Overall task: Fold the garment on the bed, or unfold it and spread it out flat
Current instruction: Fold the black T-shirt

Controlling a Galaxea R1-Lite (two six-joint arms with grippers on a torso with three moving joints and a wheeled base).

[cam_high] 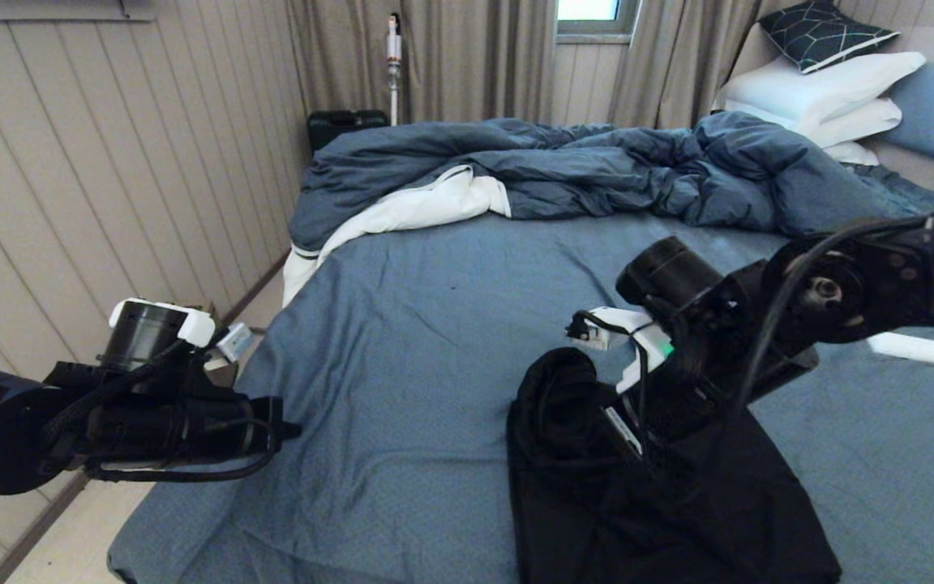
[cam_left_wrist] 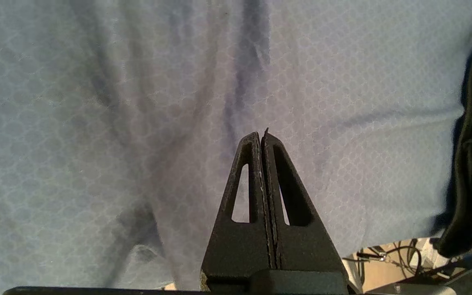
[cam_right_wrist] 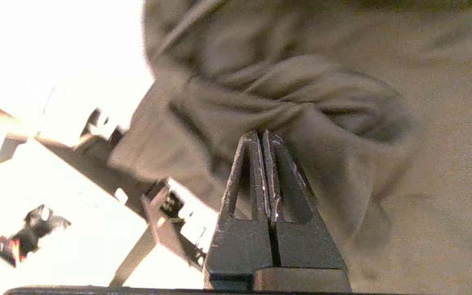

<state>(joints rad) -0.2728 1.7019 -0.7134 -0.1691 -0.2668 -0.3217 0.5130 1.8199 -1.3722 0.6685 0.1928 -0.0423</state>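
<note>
A wide bed (cam_high: 402,357) with a blue-grey sheet filled most of the head view, with a rumpled dark blue duvet (cam_high: 597,170) showing white lining pushed toward the far end and 2 or more white pillows (cam_high: 824,97) stacked at the far right corner. The garment (cam_high: 661,503), a black shirt, lay mostly folded and fairly flat on the near right part of the sheet, with its far left corner bunched. No print or lettering showed on it.

The right gripper (cam_right_wrist: 264,135) hung low over the shirt, its fingers pressed together with no cloth between them, tips close to a raised fold of the fabric. The arm was moving with its fingers already shut, not being positioned for a grasp, which would need the fingers to part first.

The left gripper (cam_left_wrist: 262,133) was held out over bare sheet near the bed's left edge, well apart from the shirt, its fingers likewise pressed together and empty. It appeared parked, clear of the working arm
</note>
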